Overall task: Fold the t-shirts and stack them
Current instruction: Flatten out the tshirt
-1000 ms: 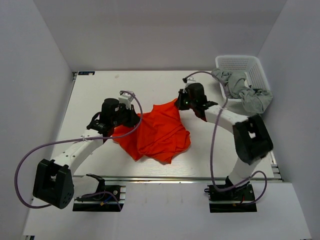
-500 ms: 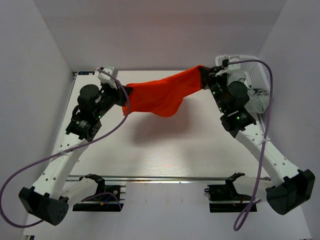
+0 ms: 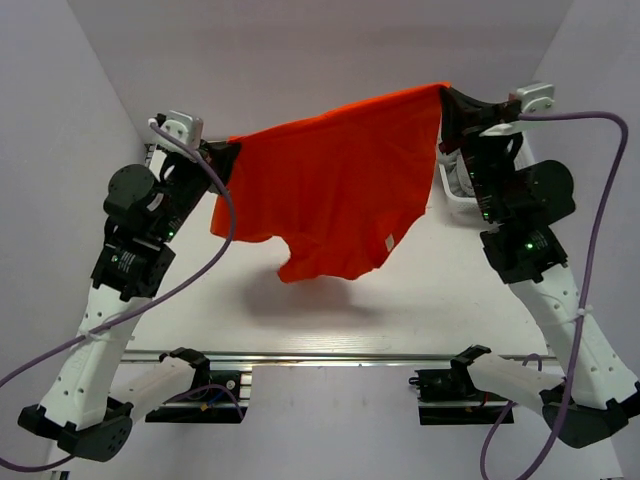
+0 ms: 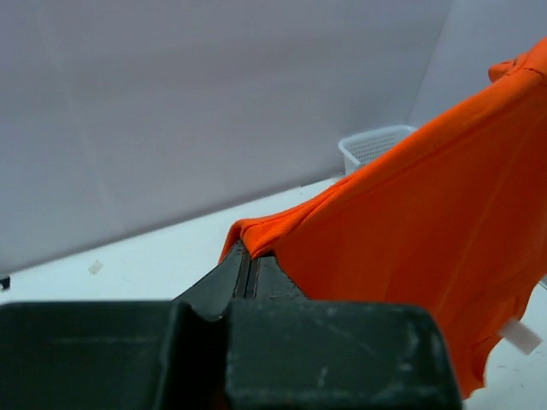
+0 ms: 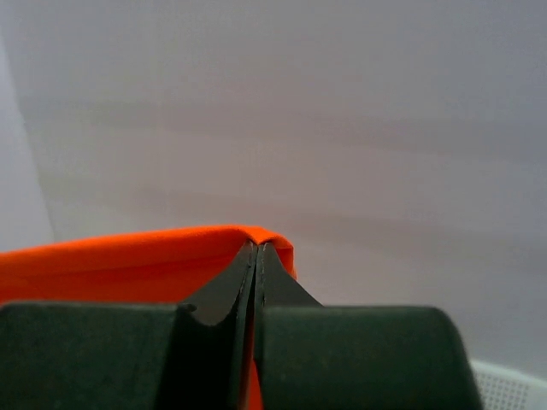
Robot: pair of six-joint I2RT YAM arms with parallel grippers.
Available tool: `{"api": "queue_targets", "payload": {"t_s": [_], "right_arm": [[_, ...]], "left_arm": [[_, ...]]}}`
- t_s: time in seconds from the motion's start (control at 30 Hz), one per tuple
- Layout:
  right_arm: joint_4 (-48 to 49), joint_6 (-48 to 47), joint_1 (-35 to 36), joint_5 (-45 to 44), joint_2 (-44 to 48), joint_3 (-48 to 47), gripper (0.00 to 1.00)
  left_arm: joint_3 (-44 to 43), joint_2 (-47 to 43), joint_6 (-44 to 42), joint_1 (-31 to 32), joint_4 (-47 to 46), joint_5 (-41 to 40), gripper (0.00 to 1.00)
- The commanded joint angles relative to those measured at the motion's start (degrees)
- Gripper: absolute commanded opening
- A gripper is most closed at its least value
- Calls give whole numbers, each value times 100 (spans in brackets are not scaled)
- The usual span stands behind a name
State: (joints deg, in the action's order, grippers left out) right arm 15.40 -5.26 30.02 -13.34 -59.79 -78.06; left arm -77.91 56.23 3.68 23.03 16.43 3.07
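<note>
The bright orange-red t-shirt (image 3: 335, 190) hangs stretched in the air between both arms, high above the table. My left gripper (image 3: 232, 152) is shut on its left top corner, and my right gripper (image 3: 445, 95) is shut on its right top corner. The cloth drops in a wide sheet with a small white tag (image 3: 388, 241) near its lower edge. From the left wrist, the orange-red t-shirt (image 4: 427, 205) runs away to the right from my pinched left gripper (image 4: 246, 252). From the right wrist, the orange-red t-shirt (image 5: 111, 256) folds over my pinched right gripper (image 5: 257, 249). A grey t-shirt shows in the basket.
A white lattice basket (image 3: 452, 190) stands at the back right of the table, mostly hidden behind the right arm; the same basket (image 4: 372, 145) shows from the left wrist. The white table (image 3: 420, 300) lies below the hanging cloth, walled in by grey panels.
Both arms have lifted the orange-red t-shirt off the table, risen and spread apart. The cloth went from a crumpled heap to a hanging, opened sheet.
</note>
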Motion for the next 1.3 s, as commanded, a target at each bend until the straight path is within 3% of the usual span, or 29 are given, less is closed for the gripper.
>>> {"api": "queue_targets", "payload": {"t_s": [0.0,0.37,0.67,0.73,0.9,0.97,1.1,1.13,1.17,1.23,1.27], "right_arm": [[96,-476,-163,48,459,-726,0],[-493,-309,-172,1009,1592,-1088,0],[-573,-248,-181,1141,1541,-1142,0],[-485,-239,-181,861,1409,-878,0],[147,-195,-181,-334,909,571,0],[558,-47,-216,-1394,313,1088,0],[491,410,-304,-2374,-1006,1610,0],[343,481,-330,-2366,-1243,1566,0],[193,482,-417,-2383,-1959,1522,0],[-192,692,-540,-2531,-2386,1051,0],[-352,727,-585,-2620,-2989,882,0]], "left_arm": [[-417,-629,-464,-132,194,-317,0],[-883,-1667,-773,-246,300,1160,0],[-1254,-1150,-842,-246,537,1512,0],[-1078,-965,-843,-246,328,1259,0],[98,-166,-580,-246,-306,-287,0],[574,553,-413,-246,-474,-903,0],[900,2319,-298,-299,-746,-1168,0],[639,2732,-228,-299,-746,-1386,5],[419,3153,-97,-351,-355,-1449,29],[-281,4235,-44,-404,-1,-1659,58],[-504,4508,27,-404,401,-1661,87]]}}
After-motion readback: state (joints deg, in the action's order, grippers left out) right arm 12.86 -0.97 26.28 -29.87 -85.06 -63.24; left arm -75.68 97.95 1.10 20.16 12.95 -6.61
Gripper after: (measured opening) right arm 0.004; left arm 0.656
